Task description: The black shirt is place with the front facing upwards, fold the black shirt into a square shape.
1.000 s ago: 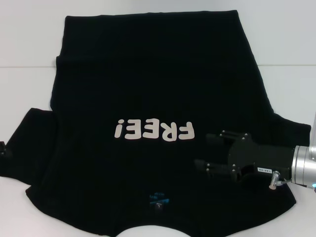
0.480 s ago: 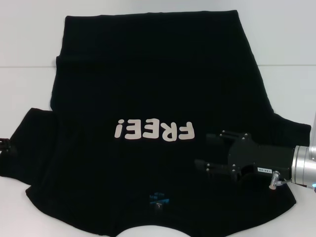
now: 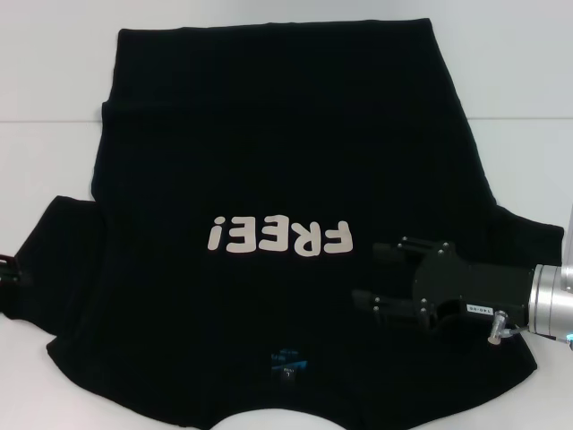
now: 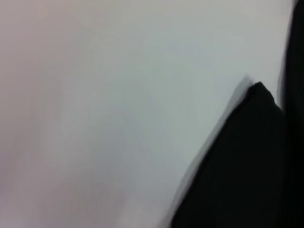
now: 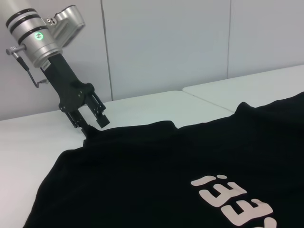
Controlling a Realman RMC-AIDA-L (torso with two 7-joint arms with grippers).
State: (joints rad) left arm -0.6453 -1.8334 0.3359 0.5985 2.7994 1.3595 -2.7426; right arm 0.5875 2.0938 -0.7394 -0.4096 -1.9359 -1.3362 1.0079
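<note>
The black shirt [image 3: 269, 161] lies spread on the white table [image 3: 54, 81], front up, with cream "FREE!" lettering [image 3: 279, 237] and a small blue neck label [image 3: 286, 365] at the near edge. My right gripper [image 3: 369, 273] hovers open just above the shirt's near right part, fingers pointing toward the lettering. My left gripper [image 3: 7, 267] barely shows at the left edge, beside the left sleeve [image 3: 54, 260]. In the right wrist view the left gripper [image 5: 92, 126] stands open with its tips at that sleeve's edge. The left wrist view shows the shirt [image 4: 251, 161] as a black cloth corner on the table.
A seam [image 3: 45, 121] crosses the white table behind the shirt. A pale wall [image 5: 166, 47] stands beyond the table. Bare table surface [image 3: 528, 107] shows to the shirt's right.
The left gripper has shifted slightly at the sleeve's edge. The right arm and the shirt have not moved.
</note>
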